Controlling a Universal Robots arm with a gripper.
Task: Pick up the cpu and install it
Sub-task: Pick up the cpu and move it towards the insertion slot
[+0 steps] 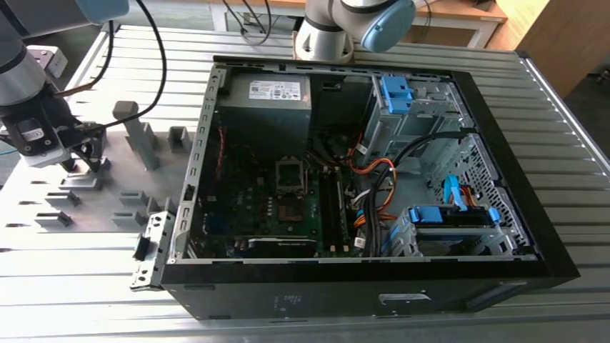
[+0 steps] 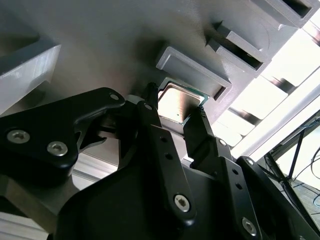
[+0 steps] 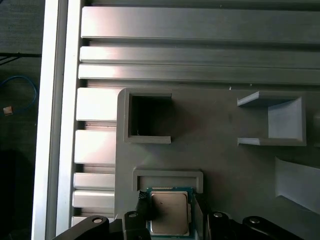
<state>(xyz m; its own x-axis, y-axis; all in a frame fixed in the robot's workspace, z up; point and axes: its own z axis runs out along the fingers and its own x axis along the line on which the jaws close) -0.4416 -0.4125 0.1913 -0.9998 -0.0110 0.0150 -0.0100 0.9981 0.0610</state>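
In the exterior view the black two-fingered gripper [image 1: 84, 158] is found low over the flat grey plastic fixture plate [image 1: 105, 211], at that view's left of the open black computer case [image 1: 533, 236]. The contact itself cannot be judged there.

The detail is supplied in both wrist views. The cpu [image 3: 169, 212] [image 2: 176, 102], a thin square chip with a silvery metal top and green rim, is seen lying on the plate with one edge against a raised grey ledge [image 3: 167, 176]. The fingers [image 2: 197, 132] are closed on two opposite edges of the chip, which is thereby grasped (not raised clear of the plate, as far as can be told).

Bare plate is recorded beyond the ledge, and a square pocket [image 3: 149, 117] stands near it but apart. The silvery rectangular socket bracket [image 1: 291, 174] inside the case lies well apart from the gripper, with the case wall between.
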